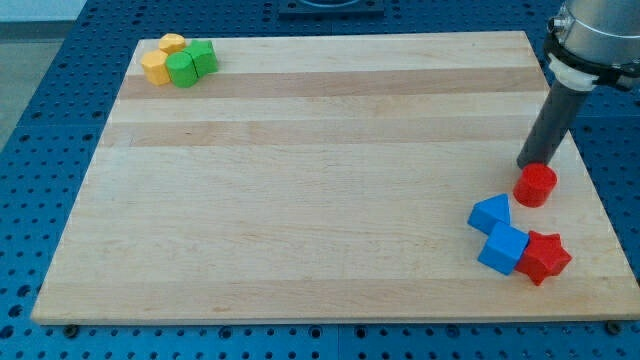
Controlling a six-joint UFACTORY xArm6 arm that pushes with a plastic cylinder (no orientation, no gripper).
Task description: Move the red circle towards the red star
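Wooden surface (320,190): tool's just a rod, holding nothing, tip (527,165) touching red circle (536,185) at 11 o'clock. Push gently toward 6, at red star (545,257).

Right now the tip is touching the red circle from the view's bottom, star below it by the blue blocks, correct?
Wrong side. In the camera view my tip sits at the view's top-left edge of the red circle, not its bottom. The rest holds: the red star lies below it, beside the blue blocks.
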